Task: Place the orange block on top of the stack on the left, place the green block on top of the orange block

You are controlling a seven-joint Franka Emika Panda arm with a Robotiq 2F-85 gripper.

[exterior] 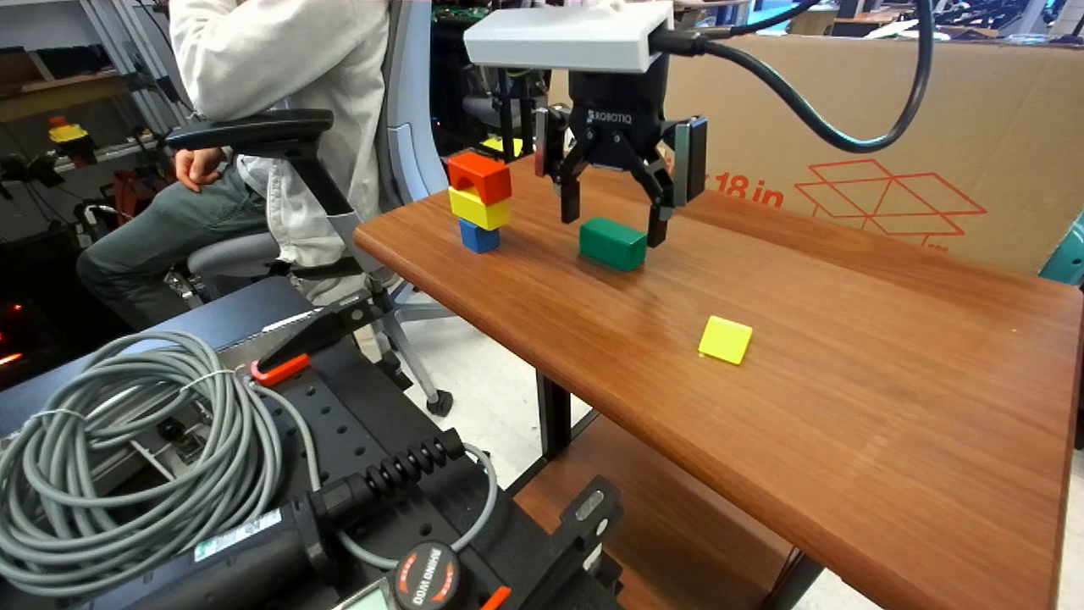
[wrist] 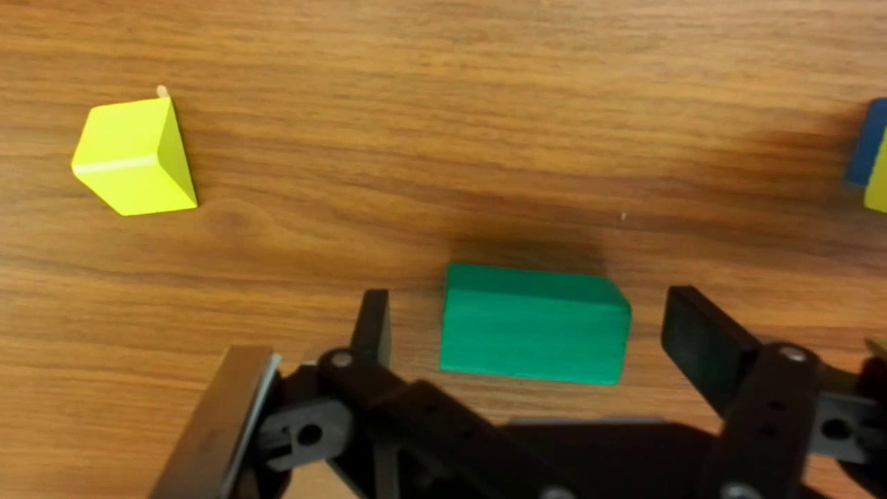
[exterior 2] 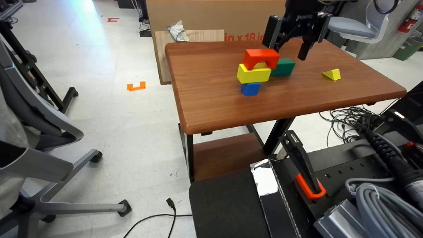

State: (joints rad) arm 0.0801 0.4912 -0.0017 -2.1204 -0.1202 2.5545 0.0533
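Observation:
The orange block (exterior: 480, 172) is an orange-red arch lying on the yellow block (exterior: 479, 208) of the stack, which rests on a blue cube (exterior: 479, 237). The orange block (exterior 2: 261, 55) also tops the stack in an exterior view. In the wrist view only edges of the blue cube (wrist: 866, 145) and the yellow block (wrist: 879, 187) show; the orange block is out of view there. The green block (exterior: 611, 246) lies on the table beside the stack. My gripper (exterior: 614, 216) is open above it. In the wrist view the green block (wrist: 533, 333) lies between the fingers, touching neither.
A small yellow wedge (exterior: 726, 341) lies on the wooden table (exterior: 847, 407); it also shows in the wrist view (wrist: 132, 156). A large cardboard box (exterior: 864, 152) stands behind the table. A person sits in a chair (exterior: 415, 127) near the stack's end.

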